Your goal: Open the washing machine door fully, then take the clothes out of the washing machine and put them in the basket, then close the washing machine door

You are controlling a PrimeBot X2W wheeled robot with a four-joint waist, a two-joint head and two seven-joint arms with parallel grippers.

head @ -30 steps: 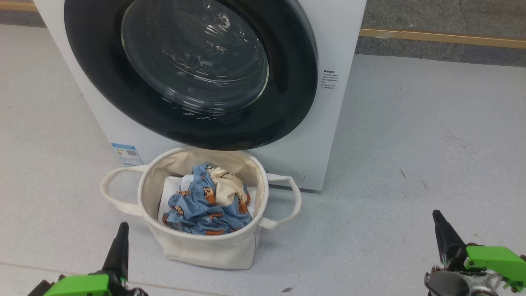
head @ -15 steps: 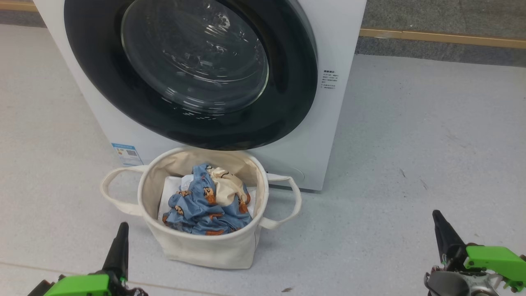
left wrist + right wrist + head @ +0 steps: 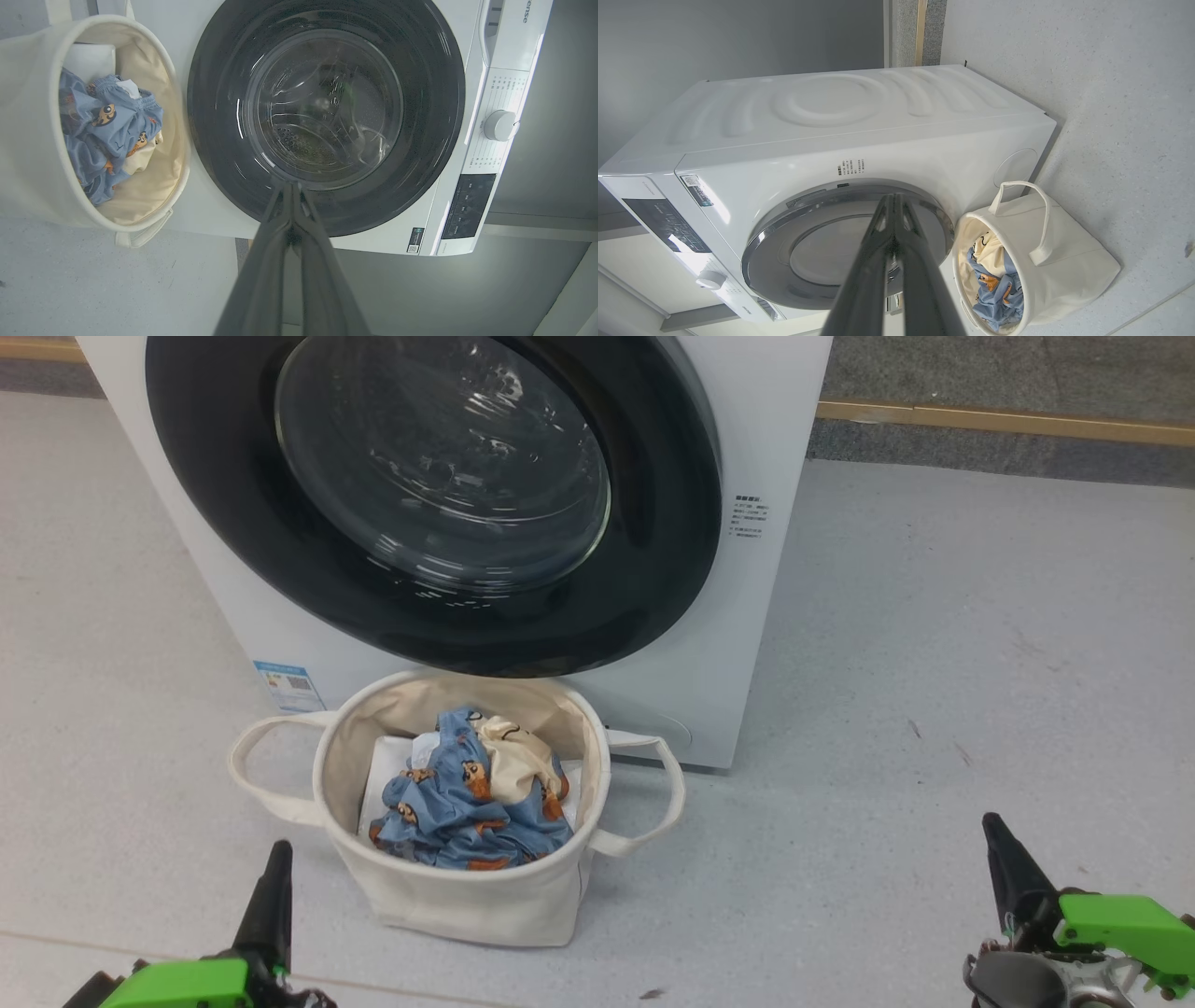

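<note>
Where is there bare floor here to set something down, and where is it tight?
Broad bare floor lies right of the washing machine, ahead of the right gripper. Another patch lies left of the basket. Crowded: the basket, holding clothes, sits directly before the door.

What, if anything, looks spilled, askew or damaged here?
Nothing stands out. The blue bear-print clothes lie inside the upright round cream canvas basket, and the black-rimmed round glass door sits shut against the white washing machine.

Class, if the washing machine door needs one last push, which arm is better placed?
Left, probably: the left gripper, shut, points squarely at the washing machine door; the right gripper sits out wide of it.
</note>
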